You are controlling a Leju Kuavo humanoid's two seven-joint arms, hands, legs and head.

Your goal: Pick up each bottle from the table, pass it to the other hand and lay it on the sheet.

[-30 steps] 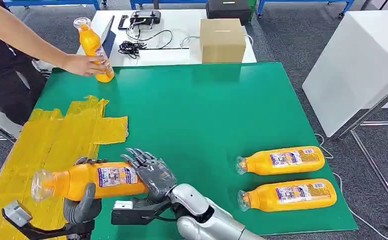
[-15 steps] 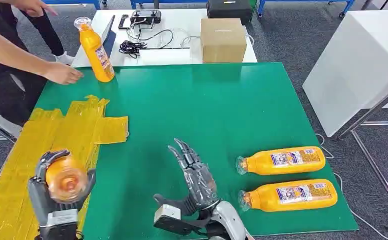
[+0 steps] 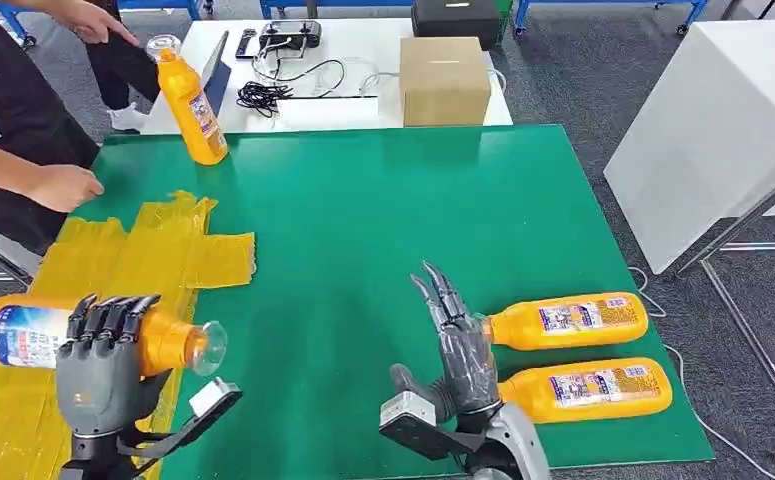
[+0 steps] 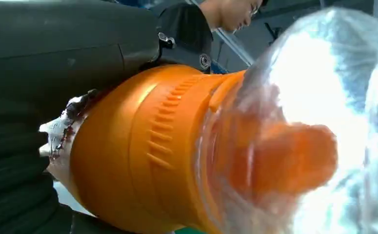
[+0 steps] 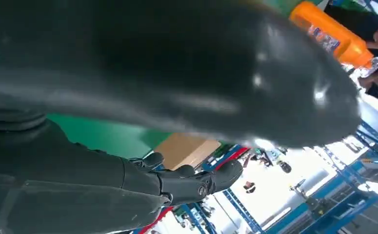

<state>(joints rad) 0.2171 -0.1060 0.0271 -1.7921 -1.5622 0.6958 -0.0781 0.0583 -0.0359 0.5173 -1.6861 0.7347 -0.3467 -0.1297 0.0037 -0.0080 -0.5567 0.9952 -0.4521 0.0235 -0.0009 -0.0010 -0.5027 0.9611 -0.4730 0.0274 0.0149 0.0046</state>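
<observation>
— What has changed? The left hand [image 3: 103, 360] has swung its bottle [image 3: 83, 335] round over the yellow sheet [image 3: 113, 265], cap now toward the table [image 3: 383, 220] middle.

— And the right hand [image 3: 458, 345]? Fingers spread, empty, beside two bottles [image 3: 563, 320] lying near the right edge.

Table [image 3: 383, 230] centre is open; two bottles [image 3: 563, 320] lie near its right edge, one bottle [image 3: 191, 95] stands at the far-left corner.
</observation>
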